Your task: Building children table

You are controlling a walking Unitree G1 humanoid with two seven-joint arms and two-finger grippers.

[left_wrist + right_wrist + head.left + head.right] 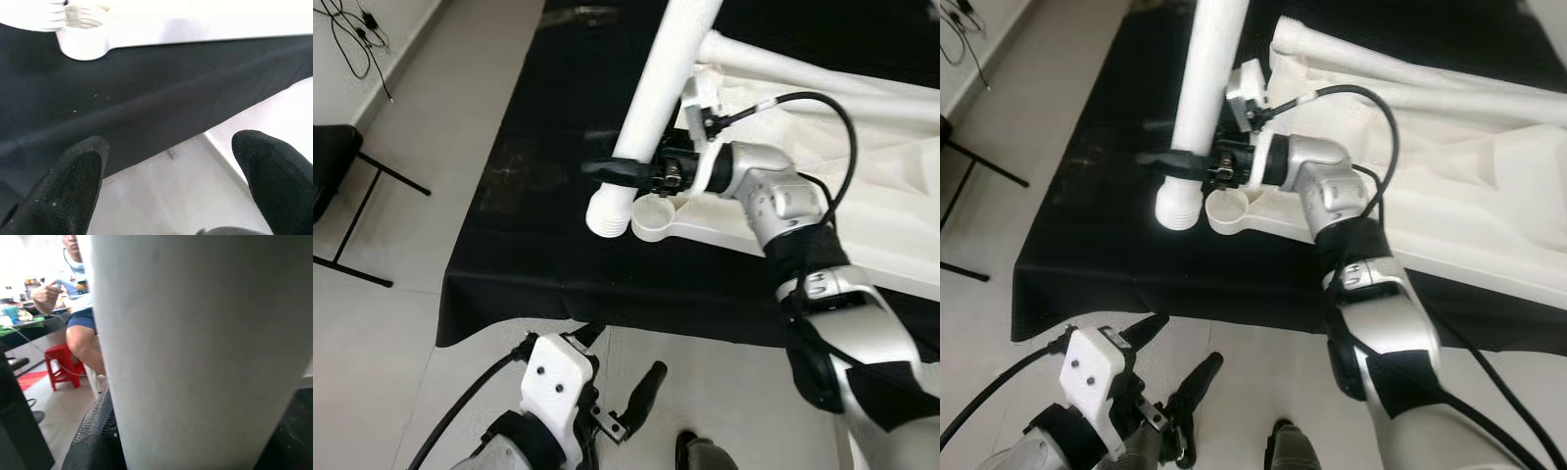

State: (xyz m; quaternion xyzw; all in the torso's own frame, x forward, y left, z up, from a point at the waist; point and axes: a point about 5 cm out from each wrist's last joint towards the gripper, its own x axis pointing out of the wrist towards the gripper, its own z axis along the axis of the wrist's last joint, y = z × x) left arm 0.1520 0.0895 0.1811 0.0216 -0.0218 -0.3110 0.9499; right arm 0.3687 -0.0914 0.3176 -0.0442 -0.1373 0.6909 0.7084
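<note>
My right gripper [628, 172] is shut on a long white table leg [658, 86], gripping it just above its threaded lower end [609, 213]. That end hangs over the black cloth, right beside a round socket [653, 217] at the corner of the white tabletop [862, 230]. The leg leans up and away to the right. In the right wrist view the leg [195, 347] is pressed against a black finger [98, 431]. My left gripper [626, 351] is open and holds nothing, low down in front of the table's near edge. Its wrist view shows the socket at the top [80, 45].
A black cloth [529, 235] covers the work table and hangs over its front edge. More white legs [822, 83] lie at the back of the tabletop. A black chair [342, 186] and cables [357, 39] are on the floor at left. A person [78, 308] sits by a red stool [61, 364].
</note>
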